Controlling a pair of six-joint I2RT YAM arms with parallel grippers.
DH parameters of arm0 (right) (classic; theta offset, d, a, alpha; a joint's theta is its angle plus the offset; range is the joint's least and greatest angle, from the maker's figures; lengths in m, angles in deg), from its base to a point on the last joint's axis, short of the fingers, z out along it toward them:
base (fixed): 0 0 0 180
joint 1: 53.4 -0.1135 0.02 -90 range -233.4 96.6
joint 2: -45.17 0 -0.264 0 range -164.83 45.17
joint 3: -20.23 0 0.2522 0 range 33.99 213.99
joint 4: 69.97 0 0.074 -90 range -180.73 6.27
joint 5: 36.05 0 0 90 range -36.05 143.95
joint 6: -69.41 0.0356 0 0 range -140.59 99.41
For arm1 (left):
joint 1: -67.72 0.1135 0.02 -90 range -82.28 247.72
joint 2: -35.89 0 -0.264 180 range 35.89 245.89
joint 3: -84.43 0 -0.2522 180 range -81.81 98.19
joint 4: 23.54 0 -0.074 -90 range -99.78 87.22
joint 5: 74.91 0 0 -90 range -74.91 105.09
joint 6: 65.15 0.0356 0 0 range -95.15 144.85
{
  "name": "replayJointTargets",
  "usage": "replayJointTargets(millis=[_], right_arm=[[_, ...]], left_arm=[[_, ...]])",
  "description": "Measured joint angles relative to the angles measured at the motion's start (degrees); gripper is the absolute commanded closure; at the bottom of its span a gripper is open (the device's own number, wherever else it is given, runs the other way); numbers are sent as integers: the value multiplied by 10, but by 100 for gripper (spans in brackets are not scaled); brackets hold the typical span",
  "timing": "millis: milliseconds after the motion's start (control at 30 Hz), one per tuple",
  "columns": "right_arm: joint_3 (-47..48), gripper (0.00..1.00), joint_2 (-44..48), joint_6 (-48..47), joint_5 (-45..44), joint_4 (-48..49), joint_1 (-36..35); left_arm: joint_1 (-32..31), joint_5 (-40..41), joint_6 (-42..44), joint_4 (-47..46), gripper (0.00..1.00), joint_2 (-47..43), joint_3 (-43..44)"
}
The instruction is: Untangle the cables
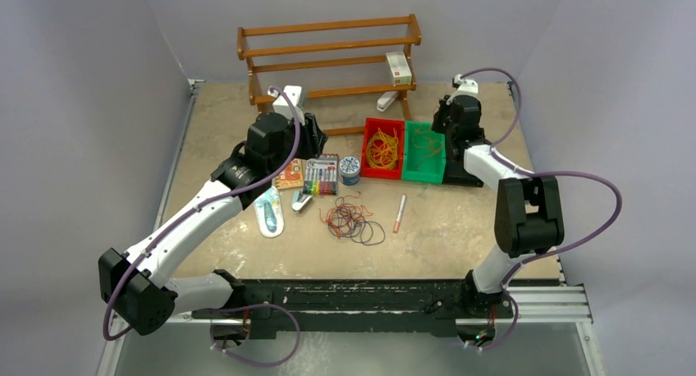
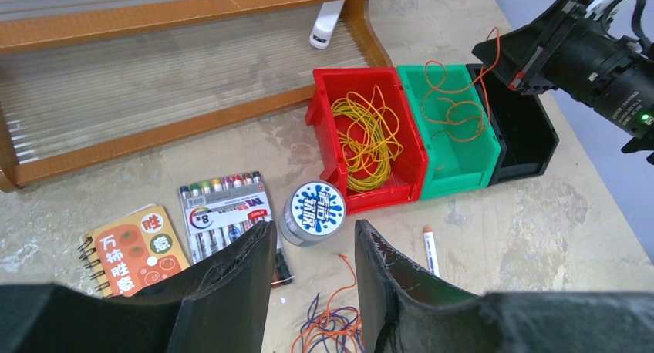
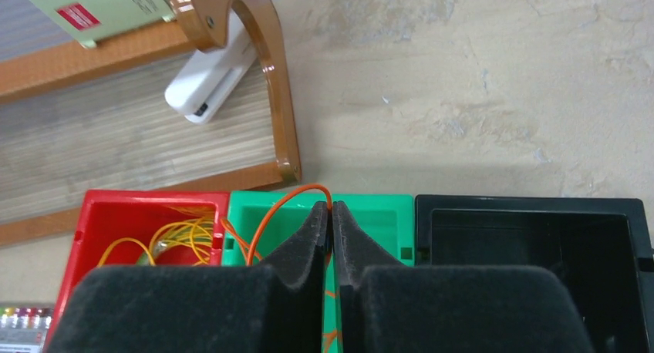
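While the right gripper [image 3: 332,213] pinches an orange wire [image 3: 287,194] over the green bin [image 3: 378,203], the left gripper [image 2: 316,237] gapes empty. Loose wires [image 1: 353,218] lie mid-frame.

Readable stuff is mostly in the left wrist view. The orange spiral-bound notebook [image 2: 135,249] has big white Chinese characters on its cover, looks like 万柿胜意 but I'm not certain. The flat clear pack of coloured markers [image 2: 227,214] shows a big 8 in a circle with a red brand word beside it, maybe M&G, hard to tell. The round silver tin [image 2: 312,212] has white Chinese lettering on a blue splash, can't make it out. The pale green cardboard box [image 3: 92,6] carries a red label, too blurry to read
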Motion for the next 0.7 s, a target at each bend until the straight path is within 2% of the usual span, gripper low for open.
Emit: replayJointTargets(millis=[167, 267, 467, 700], right_arm=[[0, 72, -15, 4, 0, -21, 0], [0, 66, -17, 5, 0, -33, 0], [0, 63, -3, 4, -5, -40, 0], [-2, 65, 40, 1, 1, -45, 0]], left_arm=[[0, 1, 0, 0, 59, 0, -4], [0, 2, 0, 2, 59, 0, -10], [0, 2, -2, 3, 59, 0, -12], [0, 2, -4, 2, 59, 0, -19]])
